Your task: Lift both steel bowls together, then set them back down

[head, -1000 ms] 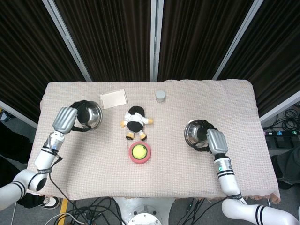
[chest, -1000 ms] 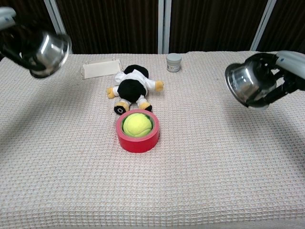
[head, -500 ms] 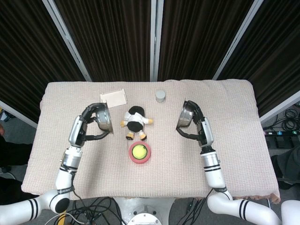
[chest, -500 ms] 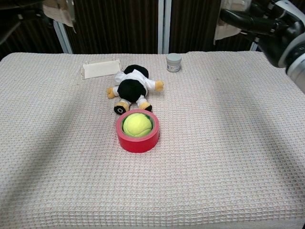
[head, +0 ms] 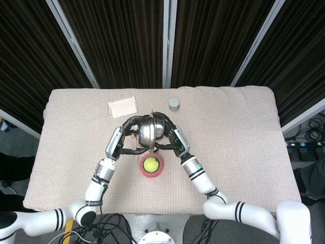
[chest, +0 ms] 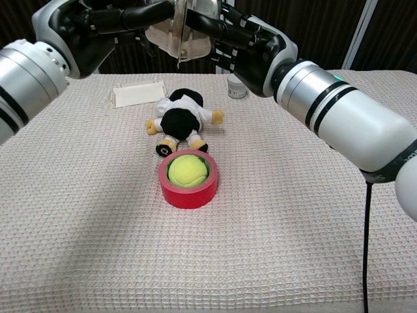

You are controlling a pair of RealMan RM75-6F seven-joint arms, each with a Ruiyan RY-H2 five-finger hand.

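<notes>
Two steel bowls are held high above the table's middle, tipped on edge with their rims meeting. My left hand (head: 121, 143) grips the left bowl (head: 145, 132), and my right hand (head: 176, 140) grips the right bowl (head: 160, 126). In the chest view the pair sits at the top edge: the left bowl (chest: 171, 36) is in my left hand (chest: 98, 23), and the right bowl (chest: 203, 8), in my right hand (chest: 251, 39), is partly cut off by the frame. Dark fingers wrap around both rims.
Below the bowls lies a black and white plush toy (chest: 182, 120). In front of it stands a red tape roll (chest: 187, 186) with a tennis ball (chest: 187, 169) inside. A small grey jar (chest: 237, 85) and a white card holder (chest: 138, 93) sit at the back of the cloth-covered table (chest: 293, 215).
Both hands have swung inward and up from the table's sides, carrying the bowls. The bowls now meet rim to rim above the plush toy.
</notes>
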